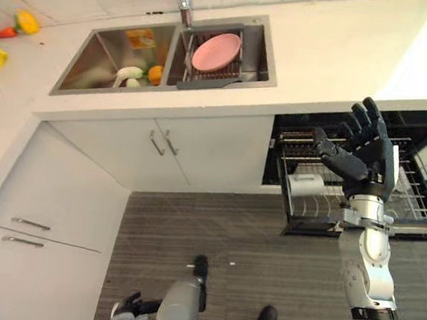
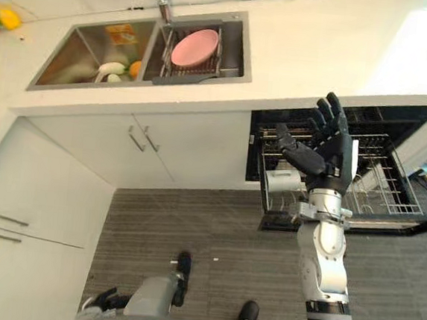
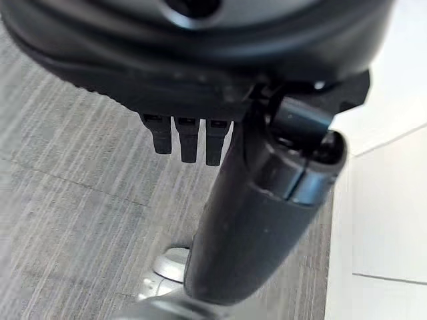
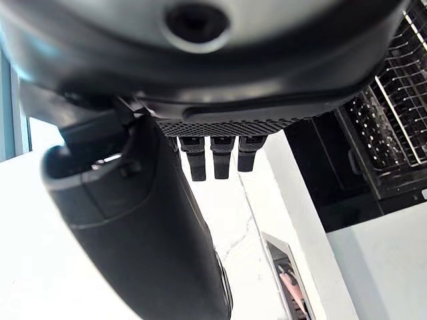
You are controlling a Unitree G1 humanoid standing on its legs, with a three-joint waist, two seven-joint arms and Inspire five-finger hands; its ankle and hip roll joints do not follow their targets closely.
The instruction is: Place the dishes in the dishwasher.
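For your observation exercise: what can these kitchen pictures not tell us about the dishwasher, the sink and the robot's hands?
- Dishwasher rack: its middle is hidden behind the raised right hand in both eye views.
- Pink plate: it hides some of the sink rack's wires.
- Small items in the left sink basin: too small to identify.
- Left hand: holds nothing visible.

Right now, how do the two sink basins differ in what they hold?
The left basin holds loose items: a white object, an orange round thing and a yellow-orange packet. The right basin holds a wire rack with a pink plate resting in it. The left basin's steel floor shows, while the rack covers much of the right basin. Both are steel, set in one white counter.
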